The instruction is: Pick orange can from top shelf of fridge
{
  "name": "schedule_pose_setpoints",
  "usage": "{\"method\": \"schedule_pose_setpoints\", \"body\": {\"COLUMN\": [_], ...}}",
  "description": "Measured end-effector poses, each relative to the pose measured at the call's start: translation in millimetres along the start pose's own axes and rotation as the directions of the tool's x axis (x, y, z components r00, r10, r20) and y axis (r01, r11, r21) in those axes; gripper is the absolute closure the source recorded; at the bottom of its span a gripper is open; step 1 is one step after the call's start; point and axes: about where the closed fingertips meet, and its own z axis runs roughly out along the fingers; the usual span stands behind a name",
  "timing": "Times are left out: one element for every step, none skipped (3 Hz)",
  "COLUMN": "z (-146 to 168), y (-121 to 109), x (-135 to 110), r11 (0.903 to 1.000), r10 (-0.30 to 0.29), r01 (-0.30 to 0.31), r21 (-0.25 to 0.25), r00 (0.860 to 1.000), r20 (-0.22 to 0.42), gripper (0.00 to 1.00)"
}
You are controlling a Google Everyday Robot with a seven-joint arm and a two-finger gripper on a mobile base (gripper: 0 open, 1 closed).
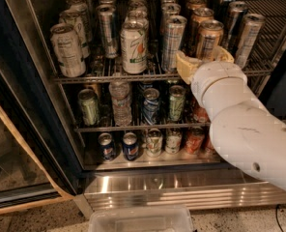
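The orange can (208, 36), tall and copper-coloured with a silver lid, stands at the front right of the top shelf (109, 77) of the fridge (181, 182). More copper cans stand in a row behind it. My gripper (206, 61) is at the shelf's front rail, right at the base of the orange can, with its yellowish tips showing on both sides of the can. My white arm (249, 129) reaches in from the lower right and hides the right part of the two lower racks.
A tall silver can (173, 40) stands just left of the orange can, and another (249, 37) just right. A 7UP can (133, 47) is further left. The open glass door (17, 144) is on the left. A clear plastic bin (140, 219) sits on the floor.
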Motion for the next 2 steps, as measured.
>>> {"method": "schedule_pose_setpoints", "body": {"z": [-1.3,-2.2], "y": [-3.0,-12.4], "x": [2.3,5.2], "r11": [0.9998,0.9987], "r10": [0.0,-0.004], "r01": [0.0,0.004], "r21": [0.02,0.051], "r00": [1.0,1.0], "r20": [-0.004,-0.011], "gripper": [0.38,0.38]}}
